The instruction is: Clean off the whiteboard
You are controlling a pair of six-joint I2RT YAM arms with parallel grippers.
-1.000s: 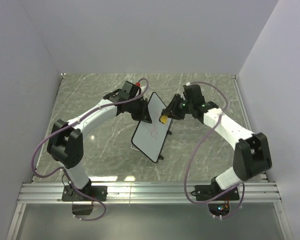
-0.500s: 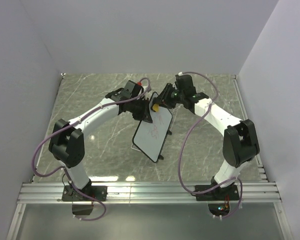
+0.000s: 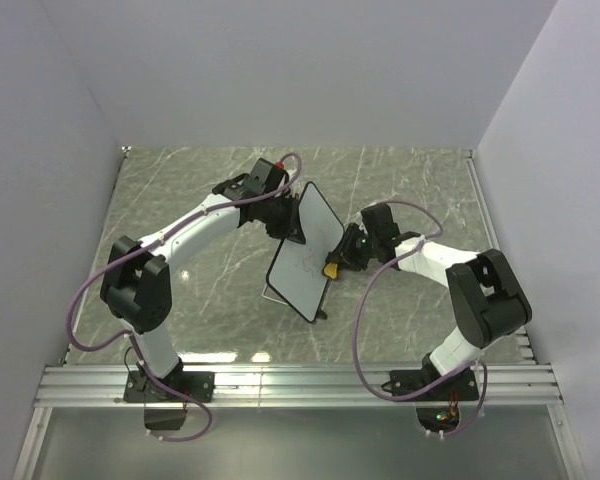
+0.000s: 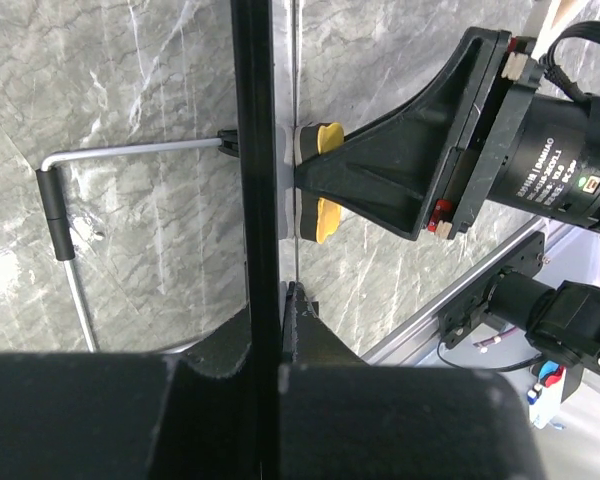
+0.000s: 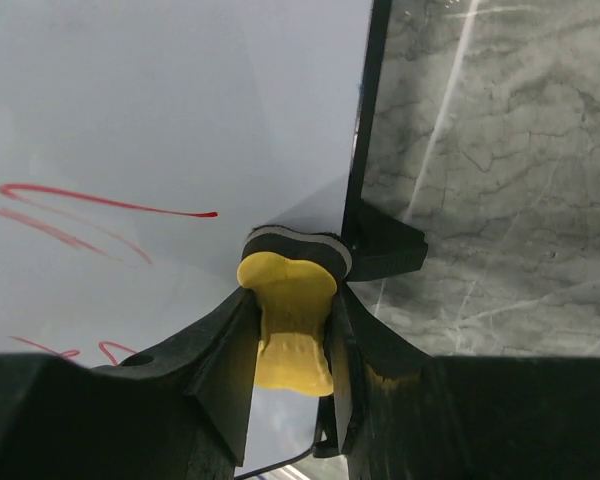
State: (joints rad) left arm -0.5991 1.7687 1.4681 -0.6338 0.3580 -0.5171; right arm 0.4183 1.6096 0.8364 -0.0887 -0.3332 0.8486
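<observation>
The whiteboard [image 3: 305, 252] stands tilted on a thin wire stand in the middle of the table, with faint red scribbles [image 5: 100, 205] on its face. My left gripper [image 3: 288, 222] is shut on its upper left edge; in the left wrist view the board [image 4: 255, 180] shows edge-on as a black strip between the fingers. My right gripper [image 3: 336, 262] is shut on the yellow bone-shaped eraser [image 5: 290, 320], whose felt pad presses on the board's face by its right rim, next to a black side clip [image 5: 385, 248]. The eraser also shows in the left wrist view [image 4: 325, 180].
The wire stand [image 4: 65, 240] sticks out behind the board onto the grey marble table [image 3: 180, 200]. A metal rail [image 3: 300, 382] runs along the near edge. White walls close in the back and both sides.
My right gripper with the eraser has moved from the board's upper edge down along its right side to the lower right part. The left gripper and the board have stayed in place.
</observation>
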